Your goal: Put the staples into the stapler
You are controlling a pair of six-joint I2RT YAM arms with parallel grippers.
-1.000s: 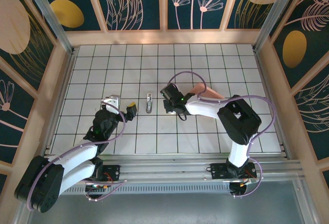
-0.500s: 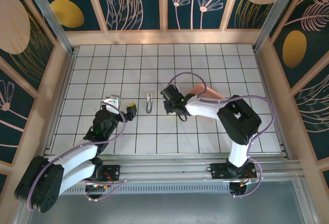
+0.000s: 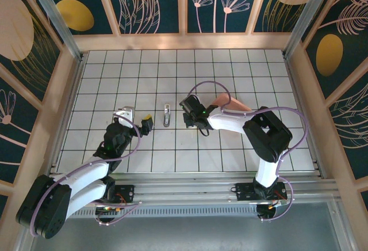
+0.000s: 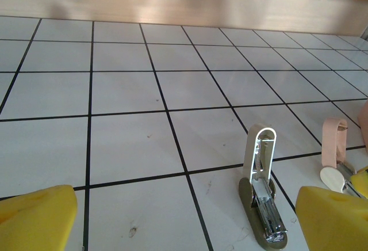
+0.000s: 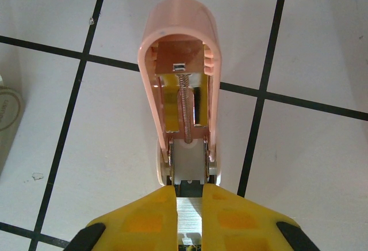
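Note:
The stapler (image 3: 167,114) is a small whitish-grey one lying on the tiled floor between my two grippers. In the left wrist view the stapler (image 4: 265,210) has its lid swung upright and its metal rail bared. My left gripper (image 3: 137,119) is just left of it, open and empty, its yellow fingers (image 4: 37,219) wide apart. My right gripper (image 5: 190,196) is shut on the staples (image 5: 190,212), a ribbed silvery strip. It holds them over the rail end of a pink stapler (image 5: 181,61) whose lid is flipped back.
The pink stapler (image 3: 225,100) lies right under the right gripper (image 3: 191,116), and its raised lid (image 4: 333,141) stands just beyond the whitish one. Wooden walls (image 3: 184,41) ring the tiled floor (image 3: 144,78).

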